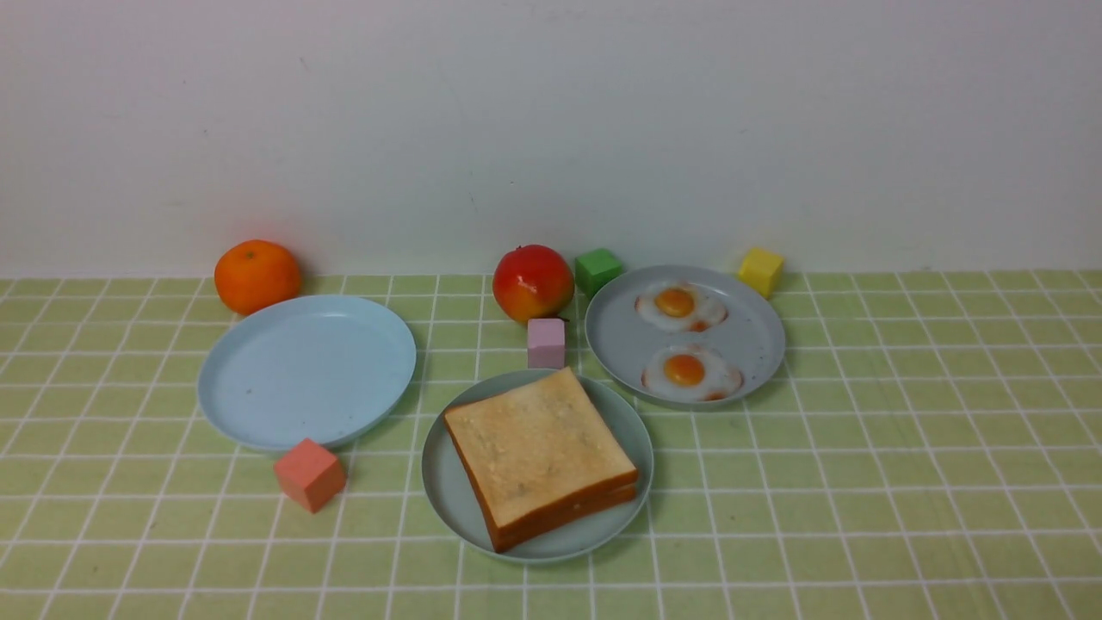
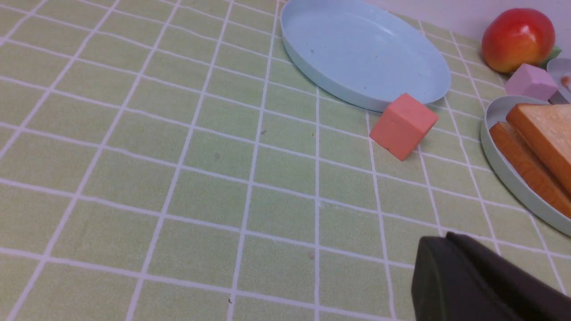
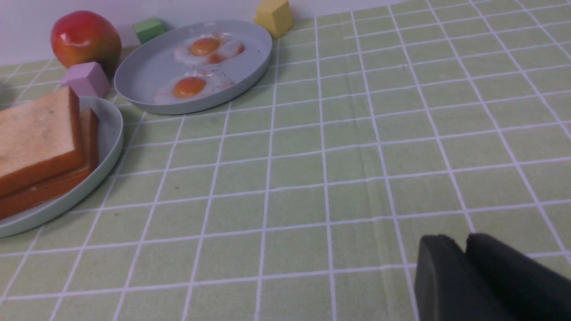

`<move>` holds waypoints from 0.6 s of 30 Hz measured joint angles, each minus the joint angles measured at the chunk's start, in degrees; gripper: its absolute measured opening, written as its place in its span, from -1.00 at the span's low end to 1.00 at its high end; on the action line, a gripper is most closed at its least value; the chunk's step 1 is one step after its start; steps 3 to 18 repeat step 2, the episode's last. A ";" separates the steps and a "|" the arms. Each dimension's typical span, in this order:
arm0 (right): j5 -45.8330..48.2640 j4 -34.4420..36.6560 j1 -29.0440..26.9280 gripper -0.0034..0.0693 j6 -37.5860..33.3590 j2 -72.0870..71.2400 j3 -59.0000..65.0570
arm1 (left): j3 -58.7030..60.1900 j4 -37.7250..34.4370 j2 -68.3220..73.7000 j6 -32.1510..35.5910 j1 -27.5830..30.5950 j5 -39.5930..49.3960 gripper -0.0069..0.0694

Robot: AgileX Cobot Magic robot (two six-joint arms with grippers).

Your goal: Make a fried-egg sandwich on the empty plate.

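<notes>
Two square golden toast slices (image 1: pixel 538 448) with dark brown crusts lie stacked on the pale mint-teal plate (image 1: pixel 439 491) at front centre. No egg shows between them. The stack also shows in the left wrist view (image 2: pixel 544 129) and the right wrist view (image 3: pixel 35 129). Two fried eggs (image 1: pixel 680 306) (image 1: pixel 689 372) lie on the greyish-blue plate (image 1: pixel 758 344) at the right. My left gripper (image 2: pixel 446 238) is shut and empty above the cloth, left of the mint-teal plate (image 2: pixel 504 174). My right gripper (image 3: pixel 464 240) is part open and empty, right of that plate (image 3: pixel 107 147). Neither gripper shows in the front view.
A bare light sky-blue plate (image 1: pixel 306 370) lies at the left, with a salmon cube (image 1: pixel 310 474) at its front edge. An orange (image 1: pixel 256 275), an apple (image 1: pixel 533 282), a green cube (image 1: pixel 597 269) and a yellow cube (image 1: pixel 761 270) stand by the wall. A lilac cube (image 1: pixel 546 342) stands behind the toast.
</notes>
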 joint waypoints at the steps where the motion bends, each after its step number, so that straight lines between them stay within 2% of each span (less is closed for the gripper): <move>1: 0.00 0.00 0.00 -0.63 0.00 0.00 0.00 | 0.00 0.00 0.00 0.00 0.00 0.00 -0.85; 18: 0.00 0.00 0.00 -0.63 0.00 0.00 0.00 | 0.00 0.00 0.00 0.00 0.00 0.00 -0.85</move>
